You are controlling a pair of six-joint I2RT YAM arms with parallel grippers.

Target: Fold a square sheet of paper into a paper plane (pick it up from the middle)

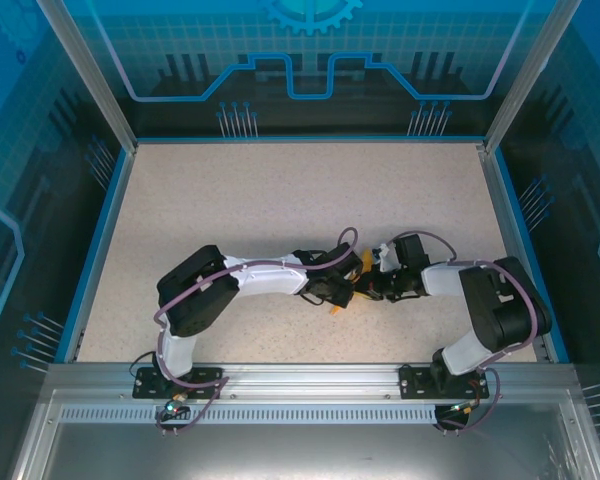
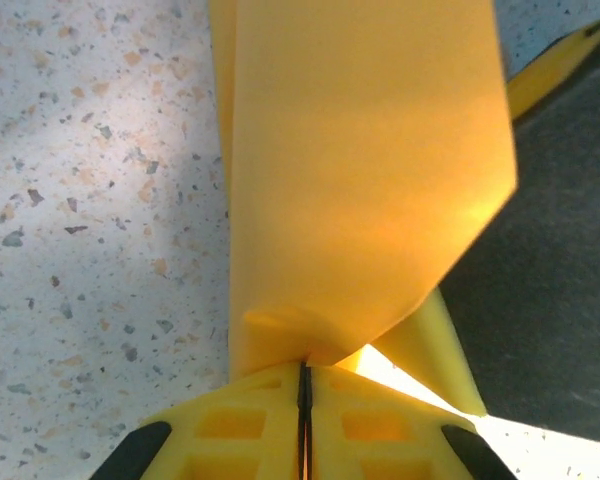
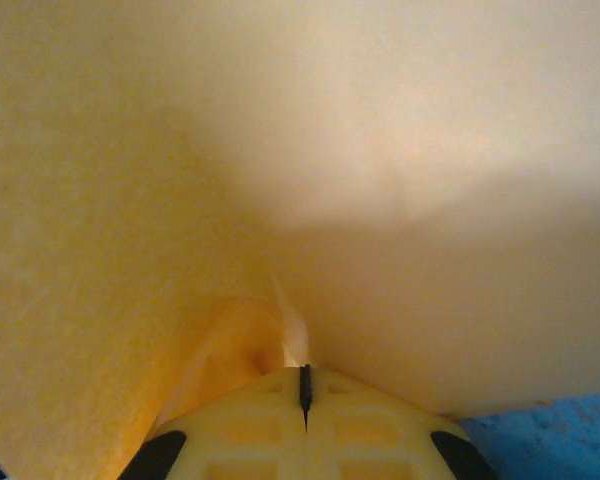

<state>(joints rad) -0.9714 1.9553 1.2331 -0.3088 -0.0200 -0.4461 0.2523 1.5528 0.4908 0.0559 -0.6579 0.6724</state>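
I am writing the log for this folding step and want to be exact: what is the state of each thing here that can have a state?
sheet of paper: folded over in layers, not flat, pinched from two sides.
left gripper: shut on the sheet of paper, jaws pressed together.
right gripper: shut on the sheet of paper, jaws pressed together.

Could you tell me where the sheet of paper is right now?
In both wrist views the paper is pinched by the left gripper and the right gripper, near the table's front centre.
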